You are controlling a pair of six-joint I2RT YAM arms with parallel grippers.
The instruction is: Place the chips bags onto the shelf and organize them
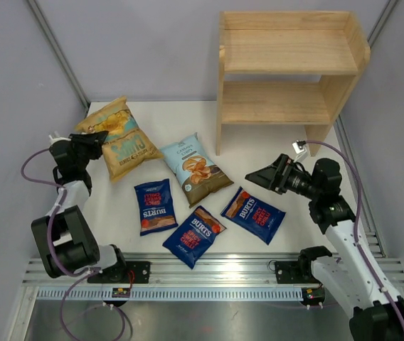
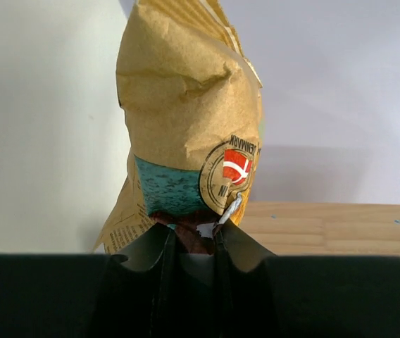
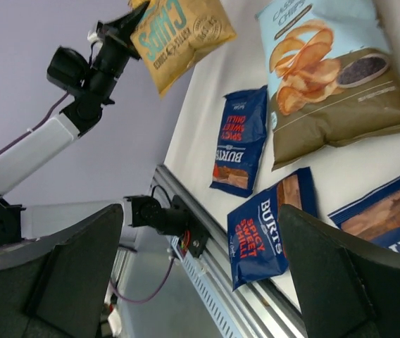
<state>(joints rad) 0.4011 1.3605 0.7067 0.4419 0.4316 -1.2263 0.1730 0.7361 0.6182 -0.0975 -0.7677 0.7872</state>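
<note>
**Left arm grabbing the golden-yellow bag, shelf not yet loaded**

Left end effector (image 1: 97, 142) is clenching on the edge of the golden-yellow chips bag (image 1: 122, 145) at 10 o'clock above the desk (image 1: 181, 117). The left wrist view is showing the bag's seam pinched between the fingers (image 2: 232, 246). The bag is raised fully off the desk.

Right end effector (image 1: 253, 176) is hanging released, jaws wide, at 3 o'clock, gripping nothing.

The pale blue bag (image 1: 196, 169) is lying at centre. Three BURTS bags (image 1: 154, 206) (image 1: 194, 236) (image 1: 253, 214) are lying flat around 6 o'clock. The wooden shelf (image 1: 280, 50) is standing at 1 o'clock, both tiers bare.

Step in hand: the pick of bag one. The next move is probably calling for a long carry across to 1 o'clock, keeping the floppy bag above the others.
</note>
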